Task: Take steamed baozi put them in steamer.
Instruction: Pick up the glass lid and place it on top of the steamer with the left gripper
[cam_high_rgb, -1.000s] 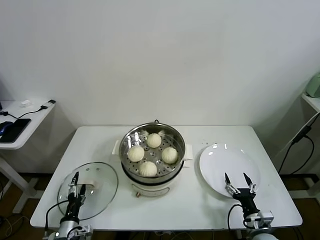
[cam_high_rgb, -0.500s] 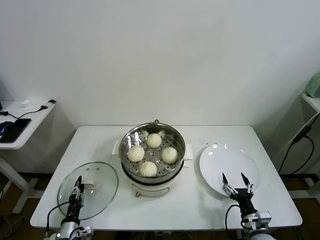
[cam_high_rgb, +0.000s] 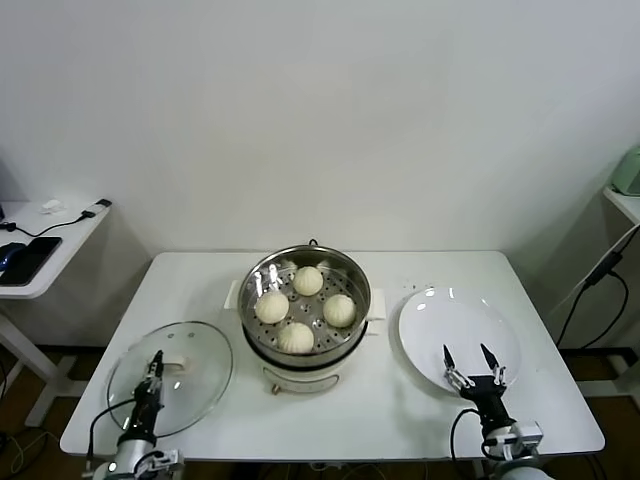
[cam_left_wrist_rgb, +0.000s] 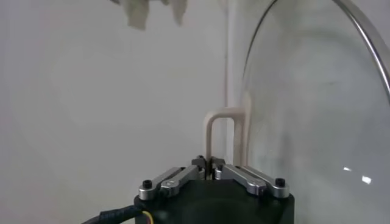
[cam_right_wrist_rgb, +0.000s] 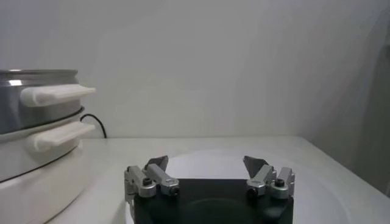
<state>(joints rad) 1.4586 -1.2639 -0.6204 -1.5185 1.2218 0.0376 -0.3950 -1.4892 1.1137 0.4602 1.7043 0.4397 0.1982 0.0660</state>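
White wall and a white counter frame the scene: four steamed baozi already sit on the perforated tray inside the steamer, which stands at the counter's middle on its white base. One plate, bare, lies to the robot's right of the pot; one glass lid lies to its left, near the front edge.

At the near left edge, the left gripper has its jaws pressed together on the lid's white handle, the loop rising directly from between the closed tips in the wrist view. At the near right edge, the right gripper hovers over the plate's front rim with its fingers spread wide and nothing between them.

With every bun apparently in the pot, the task looks all but done, and covering the steamer seems the likely remaining move. The risk lies with the lid: the pinch on a thin handle is narrow, so the heavy glass could swing or slip as it lifts, striking the pot's rim or dropping onto the buns. A tilted approach could also leave it seated crooked.

Count: four buns, one steamer, one plate, one lid, two grippers.
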